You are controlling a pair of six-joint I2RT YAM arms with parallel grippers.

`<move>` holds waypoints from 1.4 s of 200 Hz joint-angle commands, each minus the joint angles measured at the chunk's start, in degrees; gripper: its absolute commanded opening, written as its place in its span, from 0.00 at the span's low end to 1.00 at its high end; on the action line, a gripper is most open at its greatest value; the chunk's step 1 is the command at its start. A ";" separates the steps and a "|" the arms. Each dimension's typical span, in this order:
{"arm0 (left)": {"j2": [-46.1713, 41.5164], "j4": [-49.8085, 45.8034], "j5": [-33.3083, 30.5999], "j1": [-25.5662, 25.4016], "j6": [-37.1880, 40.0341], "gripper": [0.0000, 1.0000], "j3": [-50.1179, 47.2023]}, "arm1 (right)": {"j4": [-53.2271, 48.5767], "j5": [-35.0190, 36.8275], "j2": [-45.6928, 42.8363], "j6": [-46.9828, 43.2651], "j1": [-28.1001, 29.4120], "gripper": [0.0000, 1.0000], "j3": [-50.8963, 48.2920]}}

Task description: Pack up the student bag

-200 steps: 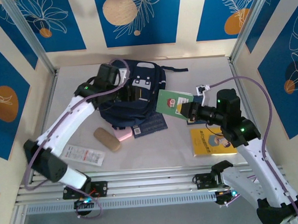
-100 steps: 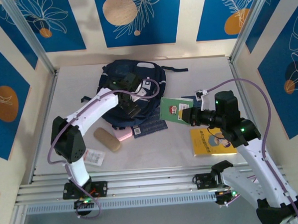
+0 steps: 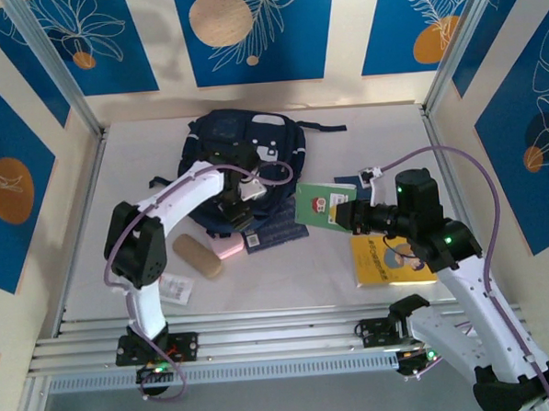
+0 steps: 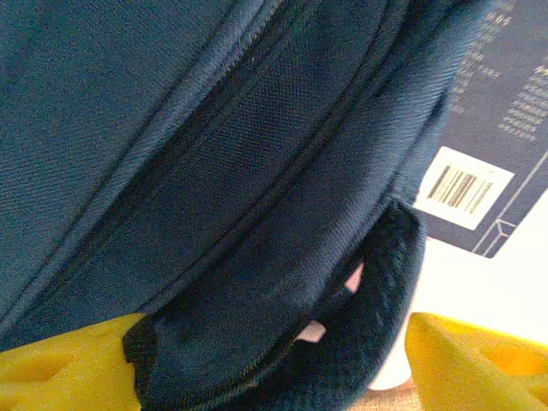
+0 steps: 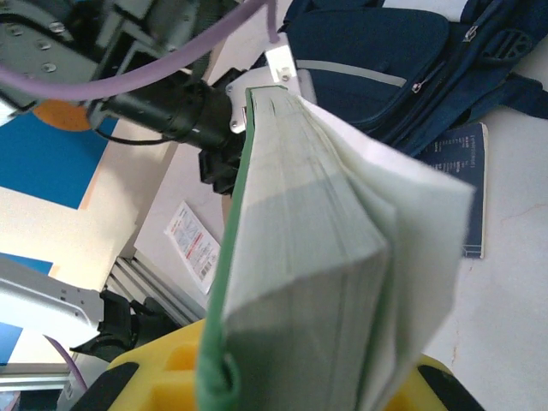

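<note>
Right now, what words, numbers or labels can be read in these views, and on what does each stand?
No text can be read clearly.
Dark navy booklet: lines of white print, too small and blurred to read.
White barcode sticker on that booklet: bars only, no digits legible.
Green paperback book: red-and-white cover badge, illegible.
Yellow book: title too small to read.
White flat packet: red print, blurred.

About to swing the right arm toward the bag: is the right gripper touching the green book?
Touching. The right wrist view shows the green book clamped in the right gripper, pressed by both yellow fingers.
</note>
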 commanded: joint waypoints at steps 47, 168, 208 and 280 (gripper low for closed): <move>10.96 -3.25 -0.59 0.68 -3.75 0.03 8.49 | 0.10 -1.66 -1.12 -1.00 0.21 0.00 0.08; 7.37 -3.09 24.73 -1.01 -42.41 0.00 43.86 | -15.30 32.45 -7.03 8.89 -2.56 0.00 4.59; 11.20 5.58 30.43 -11.75 -50.72 0.00 40.51 | -17.64 39.08 -8.52 12.01 -2.99 0.00 2.42; 16.50 0.68 26.34 -16.73 -41.87 0.58 45.34 | -20.26 44.31 -8.92 10.75 -3.84 0.01 2.96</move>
